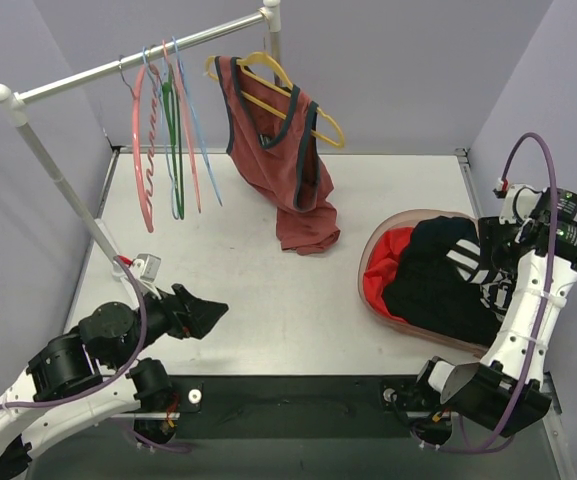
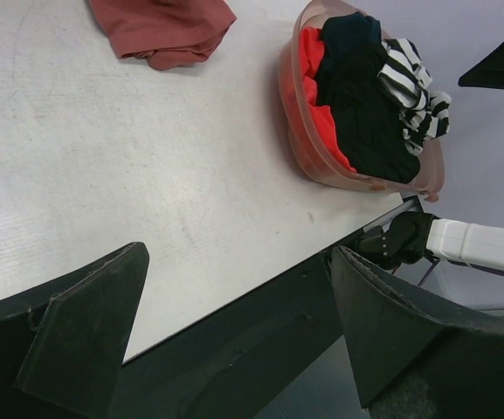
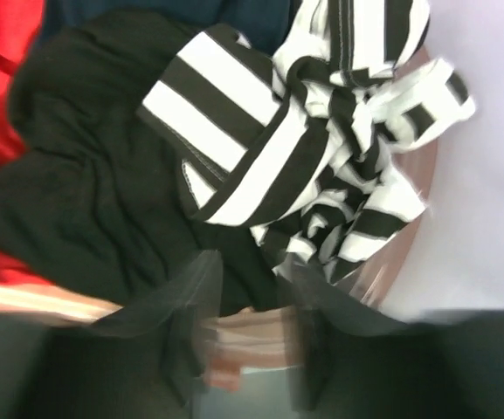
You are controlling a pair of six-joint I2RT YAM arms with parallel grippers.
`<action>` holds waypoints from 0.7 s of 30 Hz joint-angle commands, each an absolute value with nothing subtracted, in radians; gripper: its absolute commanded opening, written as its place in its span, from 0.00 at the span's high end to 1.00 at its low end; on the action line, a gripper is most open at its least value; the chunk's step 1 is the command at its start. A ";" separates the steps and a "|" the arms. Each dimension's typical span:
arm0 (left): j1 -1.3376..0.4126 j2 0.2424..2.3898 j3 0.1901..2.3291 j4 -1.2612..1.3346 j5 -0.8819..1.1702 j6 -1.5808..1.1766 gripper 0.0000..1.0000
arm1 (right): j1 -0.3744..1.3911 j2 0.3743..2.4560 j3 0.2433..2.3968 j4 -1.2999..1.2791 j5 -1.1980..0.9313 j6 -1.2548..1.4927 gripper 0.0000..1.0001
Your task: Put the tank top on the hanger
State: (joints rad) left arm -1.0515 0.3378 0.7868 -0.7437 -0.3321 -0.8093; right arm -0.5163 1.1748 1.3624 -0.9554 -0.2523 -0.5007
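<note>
Tank top: soft, crumpled stripes on black garment in oval pink plastic basin.
Hanger: thin light-blue wire, hooked on rail.
Left gripper: 2 fingers wide apart, empty.
Right gripper: blurred; half open, empty.

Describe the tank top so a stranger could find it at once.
At the right of the table sits a pinkish tub of clothes. The tank top lies bunched along its right edge, beside a black garment and a red garment. It alone has black-and-white stripes.
</note>
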 commanded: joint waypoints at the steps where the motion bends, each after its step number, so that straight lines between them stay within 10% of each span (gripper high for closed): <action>1: -1.057 0.293 0.804 -0.715 -0.324 -0.839 0.03 | -0.496 1.241 1.345 -1.060 -0.261 -0.540 0.35; 13: -1.058 0.189 0.787 -0.767 -0.353 -0.902 0.03 | -0.423 1.410 1.298 -0.953 -0.040 -0.558 0.28; 21: -1.060 0.196 0.814 -0.758 -0.356 -0.908 0.03 | -0.430 1.391 1.298 -0.962 -0.078 -0.563 1.00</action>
